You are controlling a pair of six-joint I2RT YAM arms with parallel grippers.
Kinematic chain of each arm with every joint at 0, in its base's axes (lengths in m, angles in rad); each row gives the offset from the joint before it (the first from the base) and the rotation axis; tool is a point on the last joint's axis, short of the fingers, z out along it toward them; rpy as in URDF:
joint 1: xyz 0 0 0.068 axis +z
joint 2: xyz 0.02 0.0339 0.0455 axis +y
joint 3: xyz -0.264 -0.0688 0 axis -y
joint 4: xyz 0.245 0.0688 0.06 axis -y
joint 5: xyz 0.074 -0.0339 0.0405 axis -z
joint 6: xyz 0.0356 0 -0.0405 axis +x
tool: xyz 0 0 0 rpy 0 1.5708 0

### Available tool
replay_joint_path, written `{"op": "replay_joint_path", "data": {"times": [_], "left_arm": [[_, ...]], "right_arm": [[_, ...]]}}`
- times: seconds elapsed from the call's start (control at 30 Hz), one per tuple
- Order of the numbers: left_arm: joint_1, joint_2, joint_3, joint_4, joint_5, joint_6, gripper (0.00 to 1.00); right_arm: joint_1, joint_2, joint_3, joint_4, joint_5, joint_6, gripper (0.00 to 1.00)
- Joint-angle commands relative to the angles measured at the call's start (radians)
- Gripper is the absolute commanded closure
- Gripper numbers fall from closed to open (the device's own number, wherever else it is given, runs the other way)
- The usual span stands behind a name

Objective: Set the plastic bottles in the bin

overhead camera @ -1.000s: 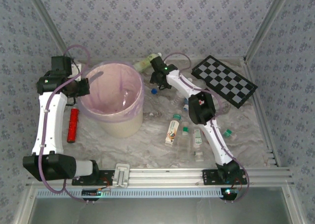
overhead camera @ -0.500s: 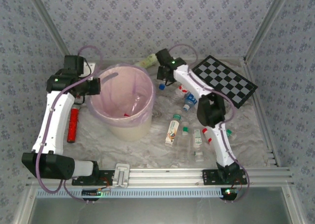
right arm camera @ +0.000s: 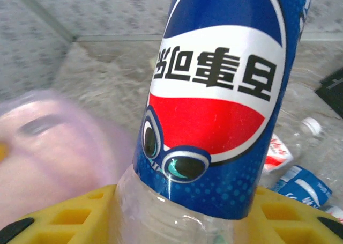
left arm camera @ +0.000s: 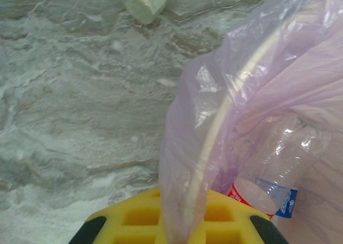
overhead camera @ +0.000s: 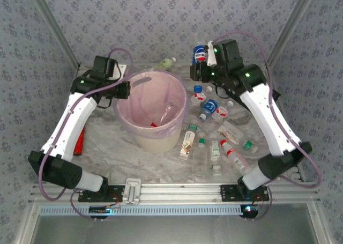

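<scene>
The marbled table [overhead camera: 107, 147] carries the bin [overhead camera: 155, 142], right beside the left gripper [overhead camera: 127, 89]. Loose bottles [overhead camera: 214, 150] lie scattered beneath the right gripper [overhead camera: 201, 68] and nearer the arm bases. One pale bottle [overhead camera: 167, 63] lies to its left.

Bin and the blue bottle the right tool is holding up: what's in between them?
Nothing but a bare strip of marbled table, seen in the top view between the blue bottle and the bin.
</scene>
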Motion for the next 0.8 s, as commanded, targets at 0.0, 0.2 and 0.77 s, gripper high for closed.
{"op": "replay_joint_path", "data": {"times": [0.0, 0.2, 0.77], "left_arm": [[-0.05, 0.046, 0.026, 0.035, 0.102, -0.094, 1.0], [-0.119, 0.088, 0.089, 0.038, 0.083, -0.102, 1.0], [-0.168, 0.118, 0.187, -0.009, 0.016, -0.078, 0.99]], "right_arm": [[0.069, -0.059, -0.033, -0.034, -0.088, -0.042, 0.57], [0.226, -0.038, -0.02, -0.087, -0.085, -0.033, 0.57], [0.332, 0.109, -0.154, -0.166, 0.087, -0.03, 0.47]]}}
